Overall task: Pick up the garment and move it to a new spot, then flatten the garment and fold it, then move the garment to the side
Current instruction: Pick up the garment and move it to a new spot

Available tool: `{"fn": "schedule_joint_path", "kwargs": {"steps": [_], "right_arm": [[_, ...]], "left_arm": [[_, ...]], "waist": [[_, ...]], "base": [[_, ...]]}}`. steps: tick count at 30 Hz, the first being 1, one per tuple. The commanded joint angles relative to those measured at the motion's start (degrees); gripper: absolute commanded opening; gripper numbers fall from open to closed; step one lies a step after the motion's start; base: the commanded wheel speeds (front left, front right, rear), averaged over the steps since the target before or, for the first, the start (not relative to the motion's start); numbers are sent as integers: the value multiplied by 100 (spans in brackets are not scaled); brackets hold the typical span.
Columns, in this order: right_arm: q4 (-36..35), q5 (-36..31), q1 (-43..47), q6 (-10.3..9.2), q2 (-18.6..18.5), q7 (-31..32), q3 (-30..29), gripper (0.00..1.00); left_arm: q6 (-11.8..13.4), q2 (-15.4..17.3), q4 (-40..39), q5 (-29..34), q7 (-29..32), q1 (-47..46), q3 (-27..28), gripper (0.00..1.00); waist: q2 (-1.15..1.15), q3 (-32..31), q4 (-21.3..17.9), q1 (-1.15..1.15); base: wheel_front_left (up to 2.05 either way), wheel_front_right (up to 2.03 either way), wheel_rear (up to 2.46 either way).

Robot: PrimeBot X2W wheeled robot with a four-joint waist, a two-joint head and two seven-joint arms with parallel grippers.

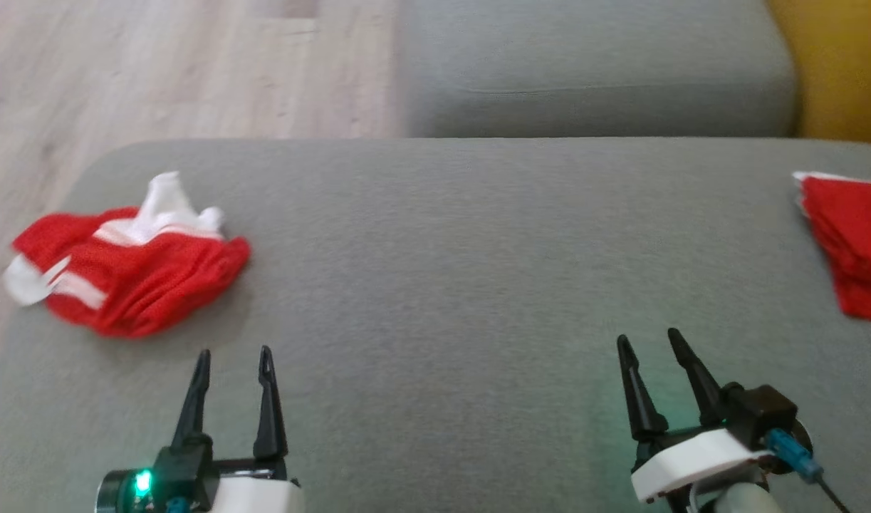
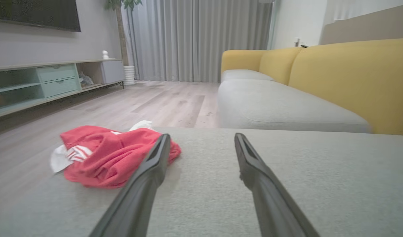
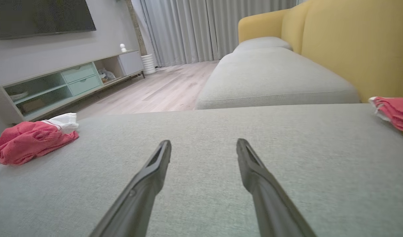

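Left fingers: my left fingers (image 1: pixel 266 370) are spread wide and empty, tips just above the grey cushion (image 1: pixel 442 249).
Right fingers: my right fingers (image 1: pixel 631 367) are also released, holding nothing, well apart from the left pair.
Garment: the garment (image 1: pixel 132 267) lies crumpled at about 10 o'clock from my left fingers, near them but not touching. It is red mesh with white bands, close to the cushion's left edge.
Step in hand: I judge this to be the first pick-up, not yet begun.
How to do it well: I should reach to 10 o'clock, come down on a raised fold and bite deep into several layers. I should lift before carrying toward 3 o'clock, where the cushion is bare. Pushing sideways could slide the cloth onto the floor (image 1: pixel 157 71).
Further out: a folded red pile (image 1: pixel 852 242) sits at 2 o'clock from my right fingers, best left alone.
Writing: I can read no brand, label or lettering.
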Motion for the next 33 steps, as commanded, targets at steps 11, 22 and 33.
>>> {"fn": "schedule_joint_path", "kwargs": {"steps": [11,22,33], "right_arm": [[-242,-55,-197,-5,16,-62,-69,100],[-494,-189,-446,-5,-493,-62,-326,100],[-830,-331,-862,-5,-1484,-62,-355,100]], "left_arm": [[25,-8,-440,244,-29,-174,517,100],[-414,114,-460,361,-29,-1533,823,100],[-884,245,2076,201,329,-4118,785,100]], "waist": [[0,252,1910,0],[0,1193,2542,0],[0,2532,2246,0]], "base": [[0,0,0],[0,0,0],[0,0,0]]}}
